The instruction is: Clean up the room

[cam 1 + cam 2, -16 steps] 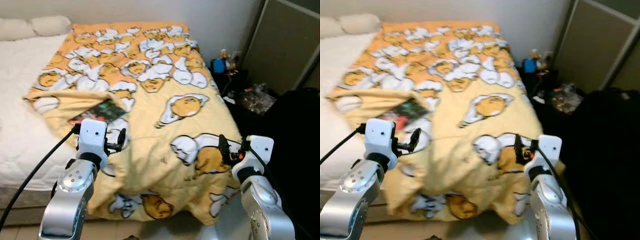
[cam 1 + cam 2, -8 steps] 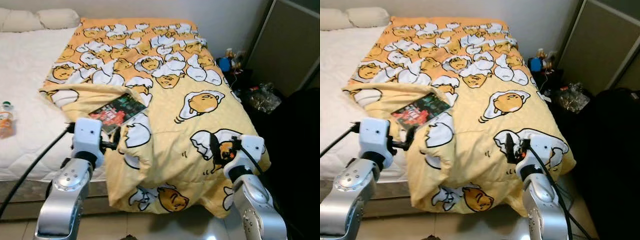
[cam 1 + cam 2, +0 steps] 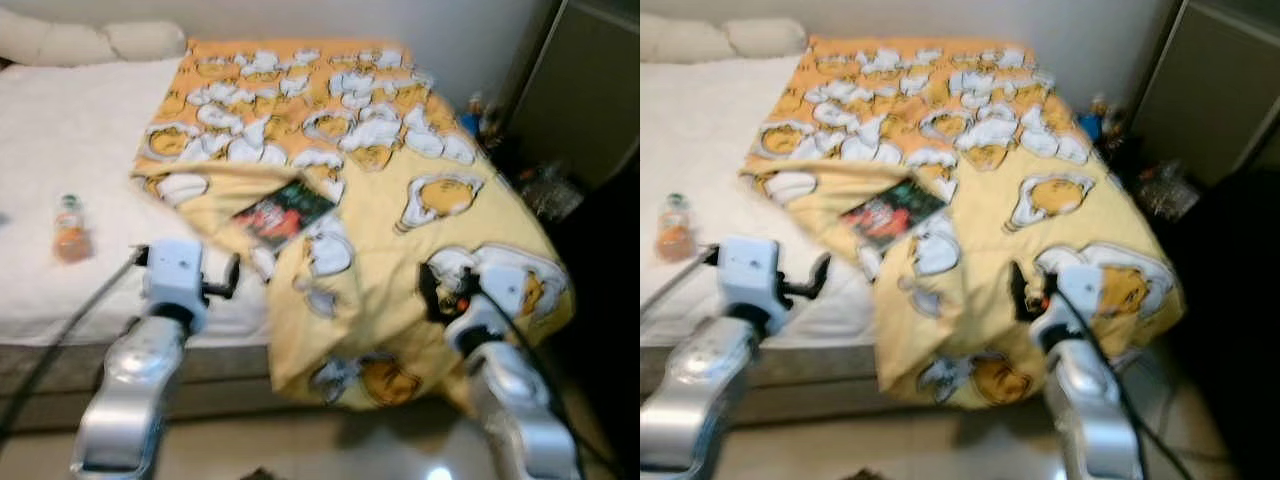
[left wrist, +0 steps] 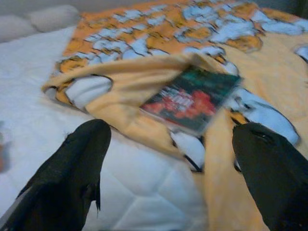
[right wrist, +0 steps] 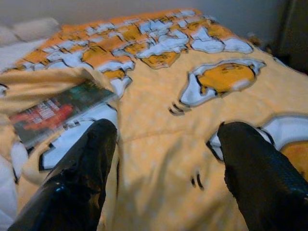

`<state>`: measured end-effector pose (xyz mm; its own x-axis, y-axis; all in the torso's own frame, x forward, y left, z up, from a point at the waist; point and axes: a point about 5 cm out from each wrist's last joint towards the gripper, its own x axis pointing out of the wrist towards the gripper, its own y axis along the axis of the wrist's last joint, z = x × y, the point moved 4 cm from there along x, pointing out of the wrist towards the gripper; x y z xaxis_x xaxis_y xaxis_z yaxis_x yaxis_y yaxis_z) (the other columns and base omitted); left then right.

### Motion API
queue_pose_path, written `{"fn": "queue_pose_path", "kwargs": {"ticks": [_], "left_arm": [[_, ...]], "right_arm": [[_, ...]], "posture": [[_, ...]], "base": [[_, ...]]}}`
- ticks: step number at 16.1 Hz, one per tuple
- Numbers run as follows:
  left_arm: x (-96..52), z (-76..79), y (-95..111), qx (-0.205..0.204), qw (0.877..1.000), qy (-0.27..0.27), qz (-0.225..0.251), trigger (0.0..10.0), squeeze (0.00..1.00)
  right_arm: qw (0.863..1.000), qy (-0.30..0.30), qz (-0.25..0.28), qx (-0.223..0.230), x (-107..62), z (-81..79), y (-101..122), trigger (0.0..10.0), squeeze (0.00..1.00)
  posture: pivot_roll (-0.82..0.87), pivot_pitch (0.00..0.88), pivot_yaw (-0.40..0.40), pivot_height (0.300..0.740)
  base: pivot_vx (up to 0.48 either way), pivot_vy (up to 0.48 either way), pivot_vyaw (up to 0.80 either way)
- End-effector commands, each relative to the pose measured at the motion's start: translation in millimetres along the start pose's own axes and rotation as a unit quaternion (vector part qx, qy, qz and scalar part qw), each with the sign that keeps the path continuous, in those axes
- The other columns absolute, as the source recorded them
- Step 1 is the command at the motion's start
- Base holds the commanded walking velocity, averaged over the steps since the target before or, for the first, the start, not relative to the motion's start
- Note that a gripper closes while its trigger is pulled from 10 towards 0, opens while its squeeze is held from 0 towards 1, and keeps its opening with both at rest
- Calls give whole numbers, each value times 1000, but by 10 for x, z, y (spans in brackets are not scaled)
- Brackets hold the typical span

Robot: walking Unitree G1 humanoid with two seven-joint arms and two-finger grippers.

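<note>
White quilted mattress [image 3: 70, 150], wide and bare on the robot's left. Yellow blanket printed with egg cartoons [image 3: 400, 190], rumpled over the right half, its corner sagging off the foot. Shifted rightward since a moment ago, the whole view, and blurred: probably a turn of the camera, not of things. Dark book with red lettering [image 3: 283, 212] lying on the blanket's folded edge. Still in sight, small orange-filled bottle [image 3: 70, 229] on the mattress, likely next to collect. Left gripper [image 4: 168, 163] spread wide short of the book, empty; right gripper [image 5: 163, 159] likewise agape above the blanket.

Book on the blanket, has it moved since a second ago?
No. The book lies on the same fold of the yellow blanket; the camera shifted, not the book.
</note>
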<state>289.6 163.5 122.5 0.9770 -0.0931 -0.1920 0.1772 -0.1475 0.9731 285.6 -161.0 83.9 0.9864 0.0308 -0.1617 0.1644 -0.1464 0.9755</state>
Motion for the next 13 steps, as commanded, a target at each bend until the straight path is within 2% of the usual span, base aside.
{"fn": "queue_pose_path", "kwargs": {"ticks": [1,13], "left_arm": [[-9,-60,5,9,1000,11,0,10000,0],[-49,-76,-24,13,1000,10,-1,10000,0]], "right_arm": [[1000,6,1,4,16,-31,11,10000,0],[1000,21,-3,-5,17,-81,-15,10000,0]], "posture": [[29,0,10,740],[36,0,5,740]], "base": [[0,390,0],[0,393,0]]}}
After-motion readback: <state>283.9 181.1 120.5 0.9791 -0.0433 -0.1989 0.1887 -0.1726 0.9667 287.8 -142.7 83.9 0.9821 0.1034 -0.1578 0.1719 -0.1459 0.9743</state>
